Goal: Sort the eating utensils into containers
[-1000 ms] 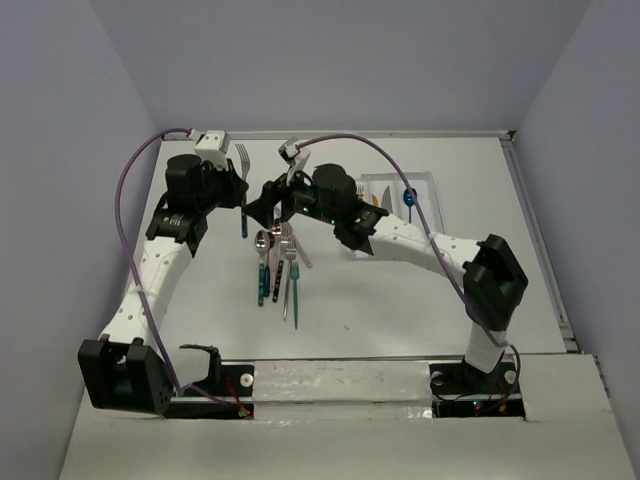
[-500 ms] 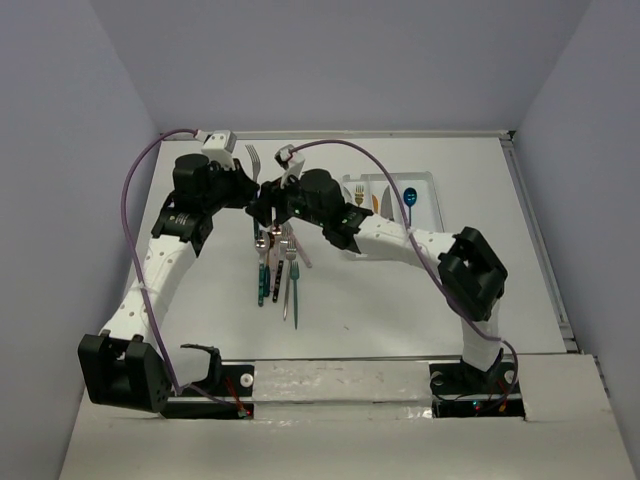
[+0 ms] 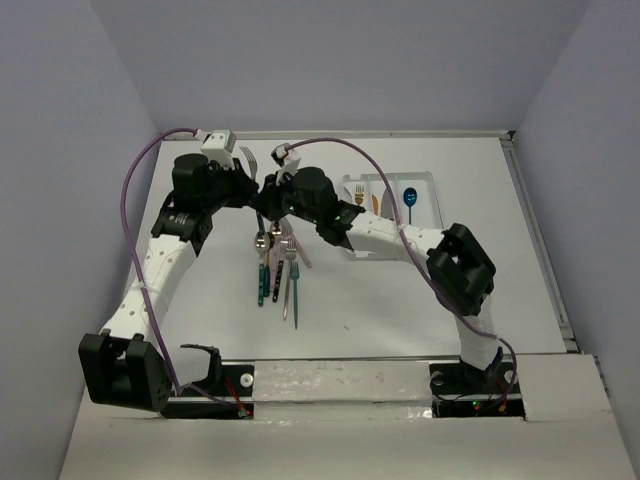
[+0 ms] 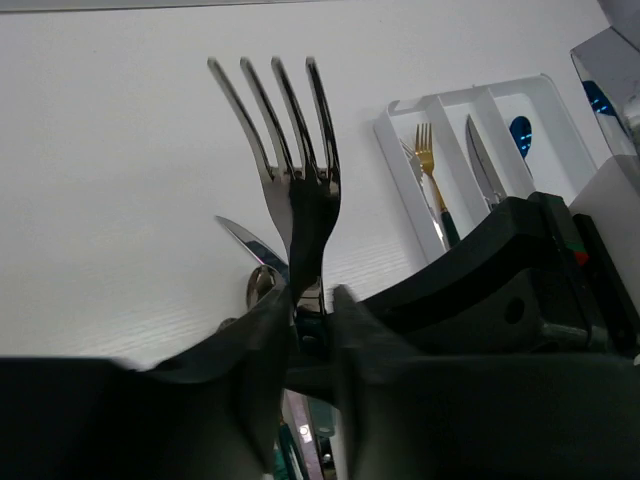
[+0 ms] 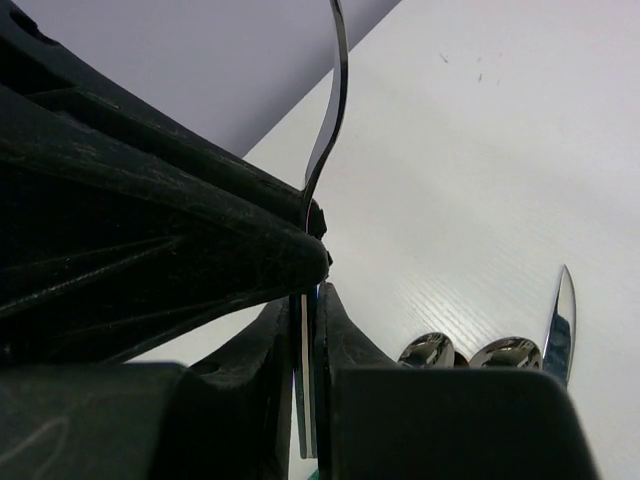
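A silver fork [image 3: 251, 160] stands tines-up above the table between my two grippers. In the left wrist view the fork [image 4: 296, 150] rises between parted jaws, so my left gripper [image 4: 312, 298] [image 3: 252, 190] is open around its neck. My right gripper [image 5: 308, 300] [image 3: 270, 194] is shut on the fork's thin handle [image 5: 336, 100], just beside the left fingers. The white three-compartment tray [image 3: 428, 178] lies to the right, with a gold fork [image 4: 428, 150], a knife [image 4: 482, 160] and a blue spoon [image 3: 409, 196] in it. Several more utensils [image 3: 276, 262] lie piled below the grippers.
Two spoon bowls [image 5: 430, 350] [image 5: 506, 352] and a knife blade [image 5: 561, 318] lie on the table under the right gripper. Purple cables arc over both arms. The side walls stand close to the table's left and right edges.
The right arm moved left to the upright fork and its jaws closed on the handle. The left jaws, shut on the fork before, have opened.
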